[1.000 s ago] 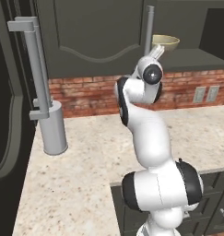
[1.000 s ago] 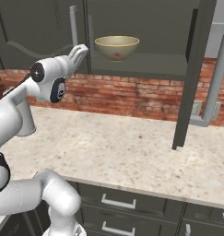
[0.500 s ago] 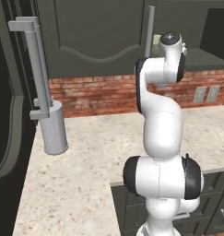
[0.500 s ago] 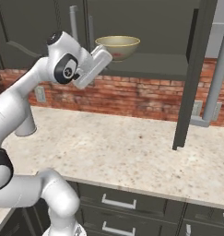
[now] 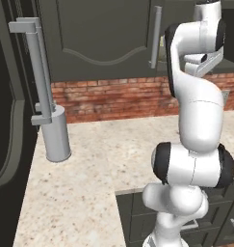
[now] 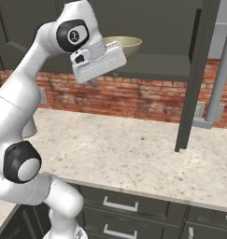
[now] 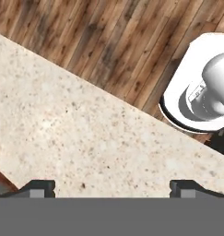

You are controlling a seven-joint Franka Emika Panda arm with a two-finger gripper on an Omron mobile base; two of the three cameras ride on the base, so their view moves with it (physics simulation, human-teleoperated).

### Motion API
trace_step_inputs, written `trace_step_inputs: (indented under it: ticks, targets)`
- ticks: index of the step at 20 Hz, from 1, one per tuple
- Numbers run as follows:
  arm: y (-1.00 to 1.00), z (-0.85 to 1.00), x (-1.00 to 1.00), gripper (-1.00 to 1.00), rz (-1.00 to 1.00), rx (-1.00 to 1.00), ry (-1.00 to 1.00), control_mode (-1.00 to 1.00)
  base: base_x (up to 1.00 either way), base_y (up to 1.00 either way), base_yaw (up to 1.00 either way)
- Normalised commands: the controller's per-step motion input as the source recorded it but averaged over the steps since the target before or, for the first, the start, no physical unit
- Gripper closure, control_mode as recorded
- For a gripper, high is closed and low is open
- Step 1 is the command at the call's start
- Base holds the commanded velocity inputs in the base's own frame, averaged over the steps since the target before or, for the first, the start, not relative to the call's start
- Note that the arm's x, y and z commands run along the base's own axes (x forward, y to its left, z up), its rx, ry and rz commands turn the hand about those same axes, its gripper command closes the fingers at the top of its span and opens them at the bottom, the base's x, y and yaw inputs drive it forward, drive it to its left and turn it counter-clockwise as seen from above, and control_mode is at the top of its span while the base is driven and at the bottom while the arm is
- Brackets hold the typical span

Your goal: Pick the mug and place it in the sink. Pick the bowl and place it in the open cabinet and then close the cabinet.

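Speckled counter (image 6: 133,149) below, bowl (image 6: 126,45) sits on the cabinet (image 6: 199,74) shelf; gripper (image 7: 111,186) spread wide, holding nothing. Next job, I reckon: swing that door shut.

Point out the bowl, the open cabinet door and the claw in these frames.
bowl (image 6: 125,45): right base view, its pale rim, on the cabinet shelf.
cabinet door (image 6: 197,79): right base view, the swung-out door's edge.
claw (image 7: 112,188): hand view, midway between its dark tips, spread wide.
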Motion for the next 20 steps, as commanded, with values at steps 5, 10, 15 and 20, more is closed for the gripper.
trace_step_inputs:
  ticks: [5, 10, 15, 20]
  targets:
    - [-0.08, 0.15, -1.00, -1.00, -0.09, 0.11, 0.02, -1.00, 0.00, 0.00, 0.00]
    - [0.14, -0.55, -1.00, -1.00, -0.01, 0.02, -0.08, -1.00, 0.00, 0.00, 0.00]
    - [0.50, -1.00, -1.00, -1.00, 0.18, -0.24, -0.57, -1.00, 0.00, 0.00, 0.00]
    - [0.40, -0.70, -0.10, -1.00, 0.32, -0.38, -0.85, -1.00, 0.00, 0.00, 0.00]
